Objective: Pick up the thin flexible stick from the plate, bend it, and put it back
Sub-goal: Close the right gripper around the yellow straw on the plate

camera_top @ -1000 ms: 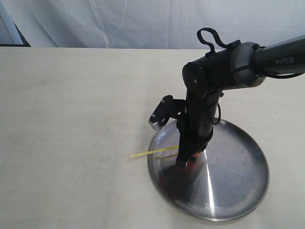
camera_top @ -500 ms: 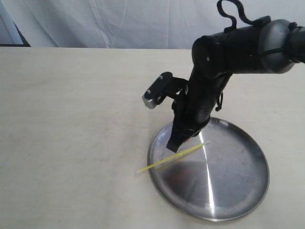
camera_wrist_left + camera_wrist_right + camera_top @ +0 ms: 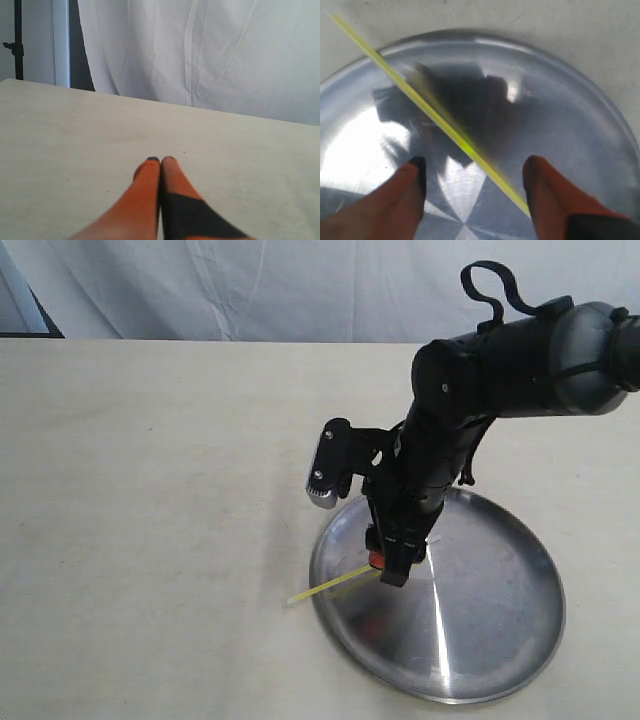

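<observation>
The plate (image 3: 500,640) is a shiny silver dish at the table's near right. The thin yellow stick (image 3: 330,587) lies slanted across the plate's left rim, one end poking out over the table and the other showing just past my right gripper (image 3: 390,565). In the right wrist view the gripper (image 3: 474,162) is open just above the plate (image 3: 570,115). There the stick (image 3: 435,116) crosses between the orange fingers and passes out of sight beneath one fingertip (image 3: 532,172). My left gripper (image 3: 161,160) is shut on nothing, over bare table, and is out of the exterior view.
The cream table (image 3: 150,490) stretches wide to the left of and behind the plate. A white curtain (image 3: 300,290) hangs behind the table's far edge. A bright glare streak (image 3: 438,620) runs across the plate's surface.
The right gripper rose from the plate and let the stick drop, slanted across the left rim. Now it has come back down over the stick's inner end, jaws open.
</observation>
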